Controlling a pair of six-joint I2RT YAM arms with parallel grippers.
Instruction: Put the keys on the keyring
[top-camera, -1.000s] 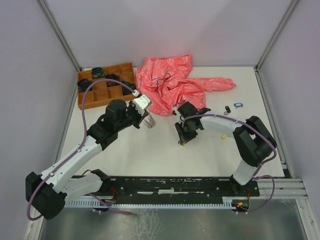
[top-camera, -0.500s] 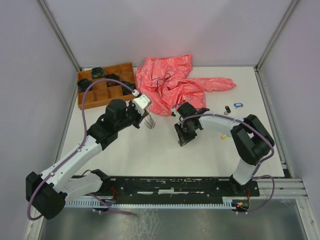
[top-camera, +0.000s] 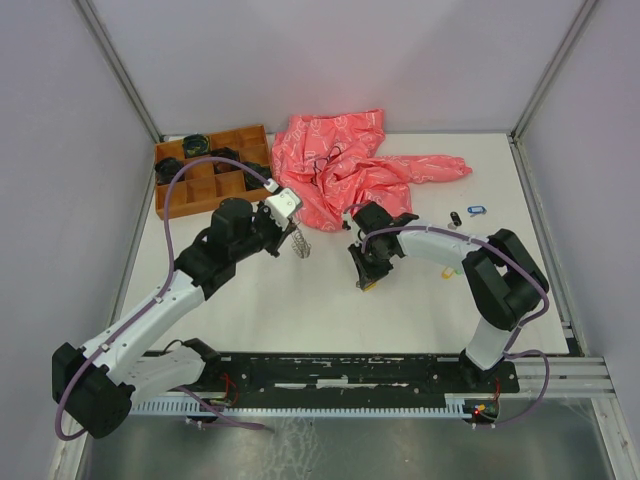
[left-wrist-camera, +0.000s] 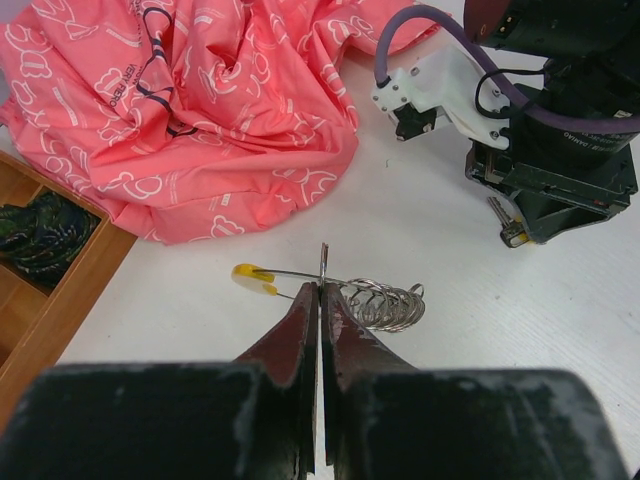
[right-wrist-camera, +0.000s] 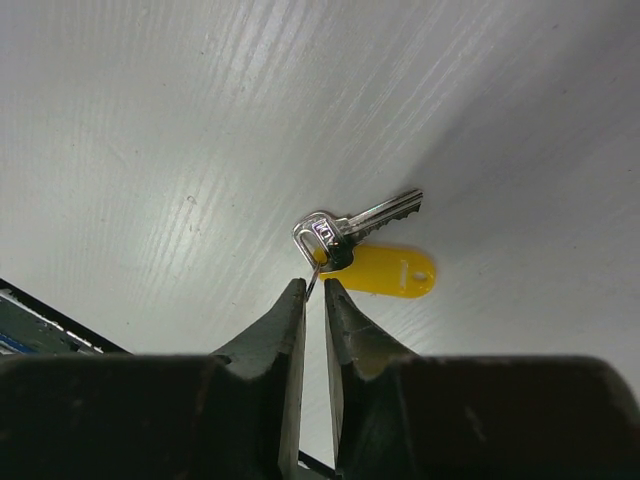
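At tabletop (top-camera: 300, 300) centre, left end effector (left-wrist-camera: 320, 287) pinched tight on silvery coiled keyring (left-wrist-camera: 382, 304) near pink garment (top-camera: 340, 165), right end effector (right-wrist-camera: 313, 284) slightly open at thin ring of yellow-tagged key (right-wrist-camera: 362, 221), blue-tagged key (top-camera: 476, 210) and black-tagged key (top-camera: 455, 218) lying well apart at right.

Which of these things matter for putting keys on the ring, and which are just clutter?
Job: keyring in left pincer; yellow-tagged key at right pincer; blue-tagged key; black-tagged key.
Clutter: pink cloth; wooden tray; dark coiled bundles.
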